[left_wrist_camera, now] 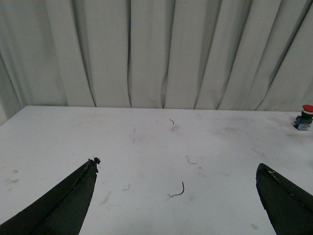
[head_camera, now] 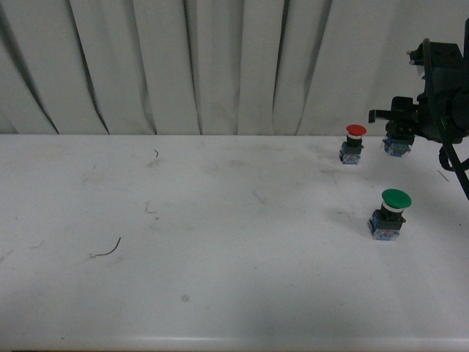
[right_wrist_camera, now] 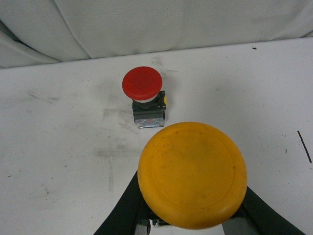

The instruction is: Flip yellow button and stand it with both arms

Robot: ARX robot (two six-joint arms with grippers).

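The round-capped yellow button (right_wrist_camera: 192, 174) looks like smooth, satin plastic with fine dark specks. The red-capped round button (right_wrist_camera: 142, 83) has similar plastic. The white counter (head_camera: 220, 220) is matt and scuffed; the pale pleated curtain (head_camera: 183, 66) is cloth.

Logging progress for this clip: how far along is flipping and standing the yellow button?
Done: the right gripper is shut on the yellow button, beside the red button. In hand: it is held cap up, blue base showing below the gripper; it is clear of the table. To do: letting it go standing. The left gripper is open, empty and away from it.
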